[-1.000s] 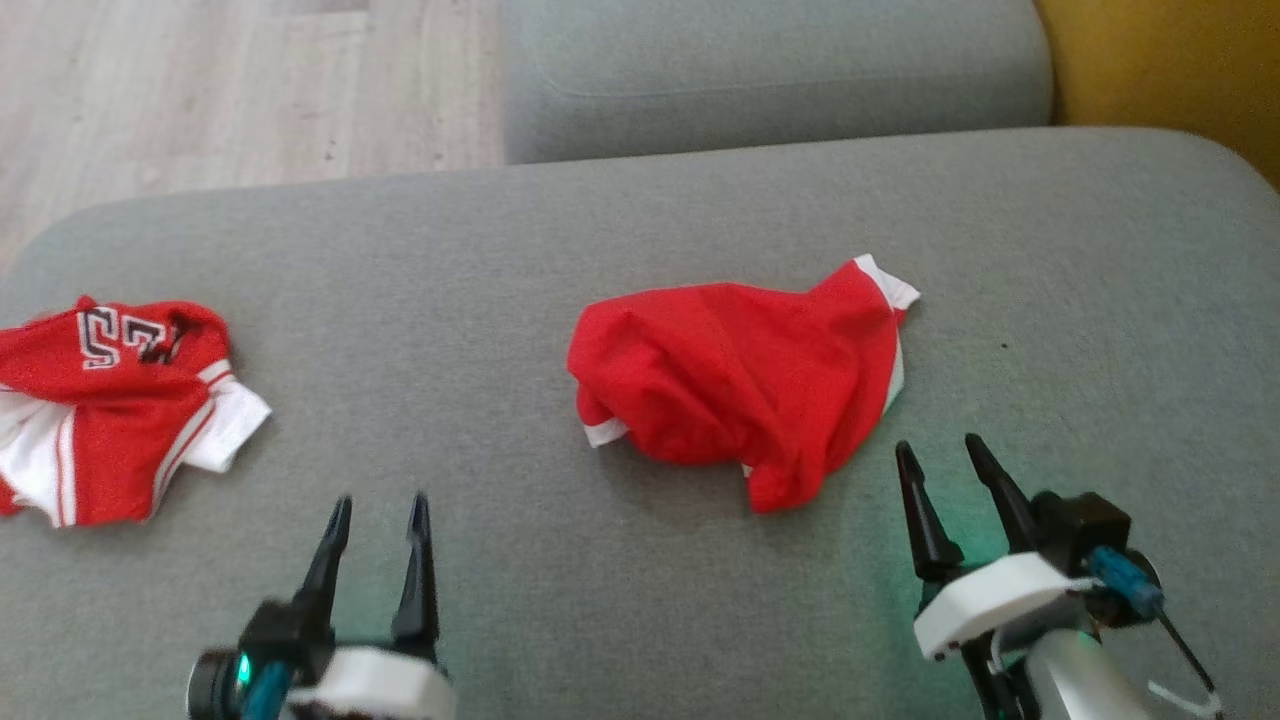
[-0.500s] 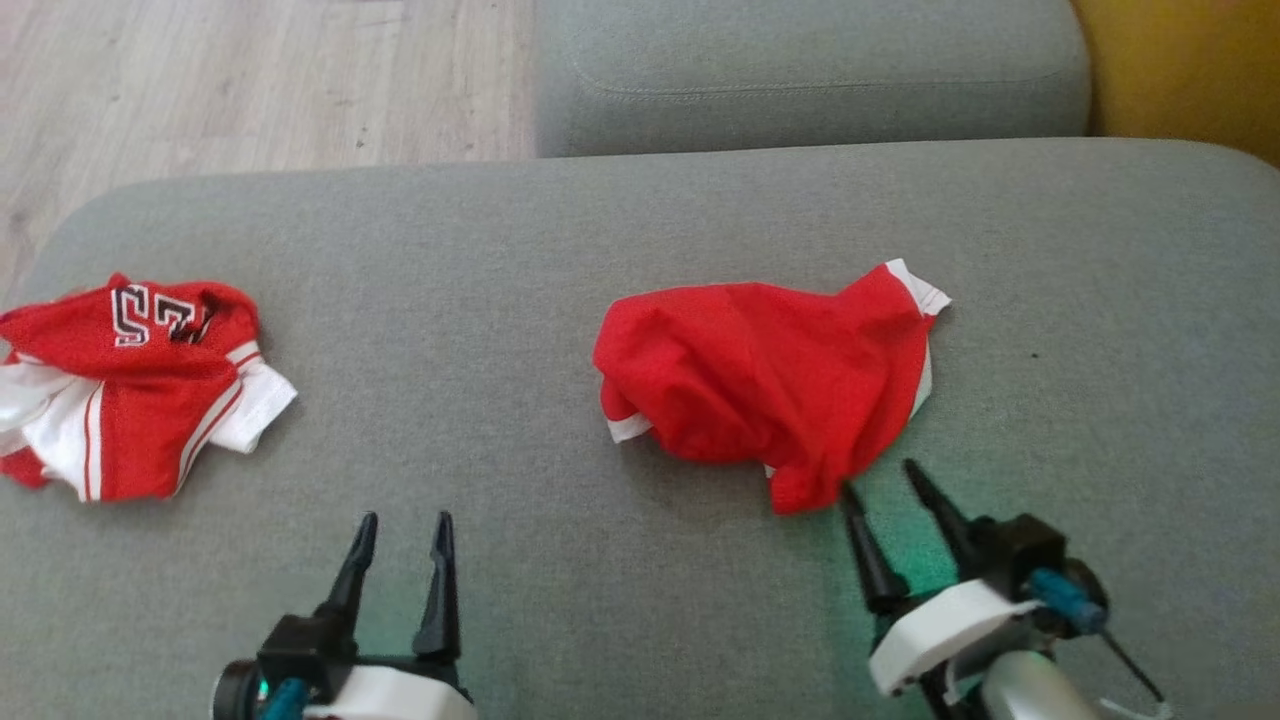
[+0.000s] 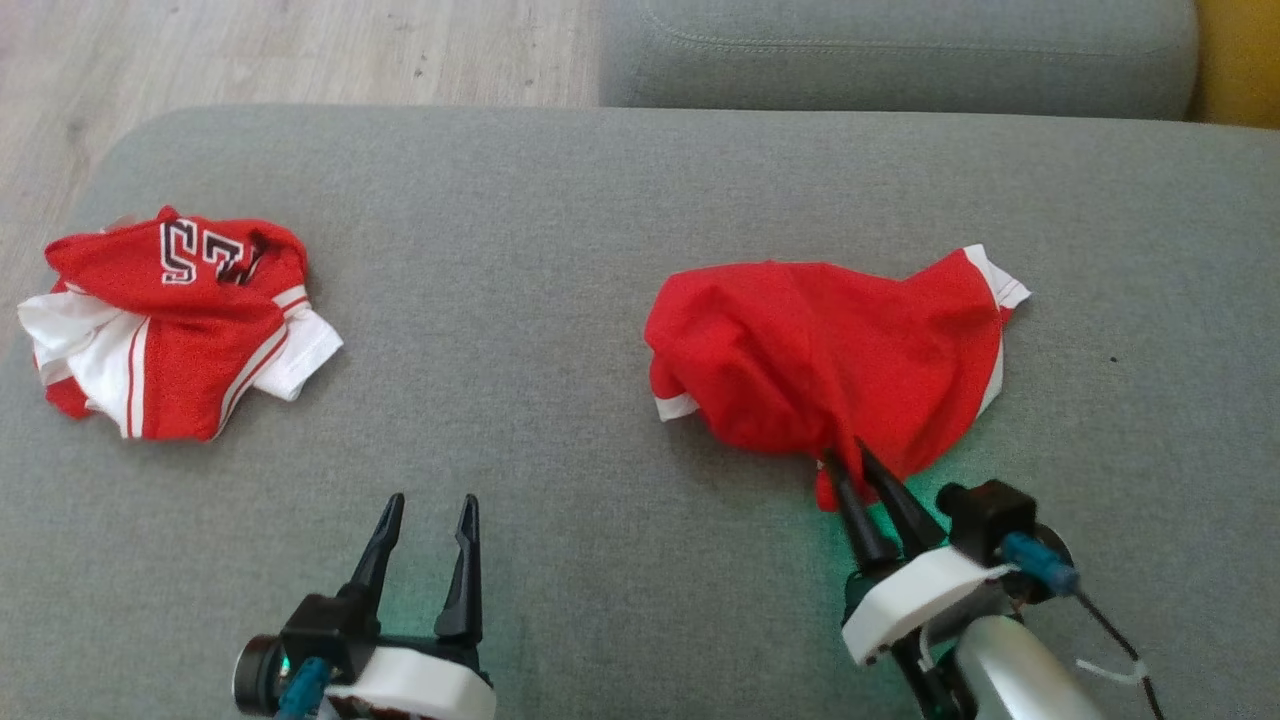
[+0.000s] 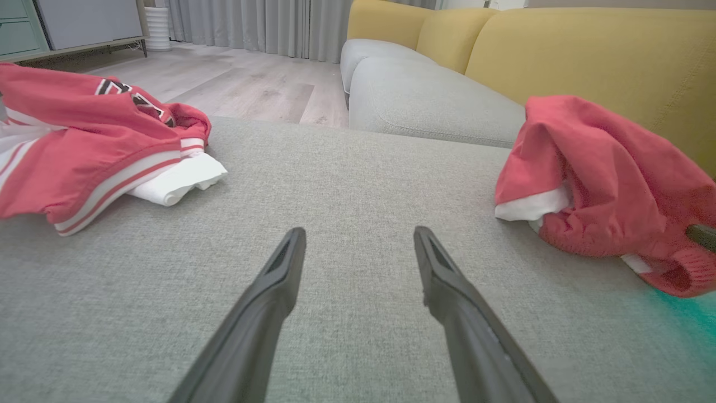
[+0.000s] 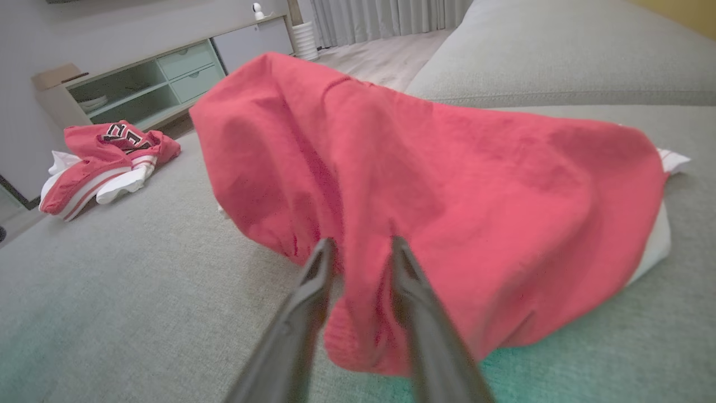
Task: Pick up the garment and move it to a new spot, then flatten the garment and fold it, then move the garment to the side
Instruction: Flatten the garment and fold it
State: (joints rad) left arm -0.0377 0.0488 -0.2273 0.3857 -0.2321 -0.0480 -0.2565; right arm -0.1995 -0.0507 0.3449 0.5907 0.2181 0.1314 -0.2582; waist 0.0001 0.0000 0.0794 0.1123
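Note:
The red garment (image 3: 830, 360) with white trim lies crumpled on the grey cushion (image 3: 560, 250), right of centre. It also appears in the left wrist view as the garment (image 4: 604, 179) at the right, and close up in the right wrist view as the garment (image 5: 447, 184). My right gripper (image 3: 846, 452) is at its near hem, fingers drawn close with a fold of red cloth between them (image 5: 362, 243). My left gripper (image 3: 433, 498) stands open over bare cushion near the front, holding nothing (image 4: 359, 230).
A second red and white jersey (image 3: 170, 320) with a number lies bunched at the cushion's left end. Another grey cushion (image 3: 900, 60) sits behind, wooden floor (image 3: 300, 50) at the far left. A yellow sofa back (image 4: 587, 56) and a low cabinet (image 5: 156, 78) stand beyond.
My right gripper has moved forward and left to the garment's near hem and its fingers have narrowed onto the cloth. The head camera has shifted. The left gripper stays open.

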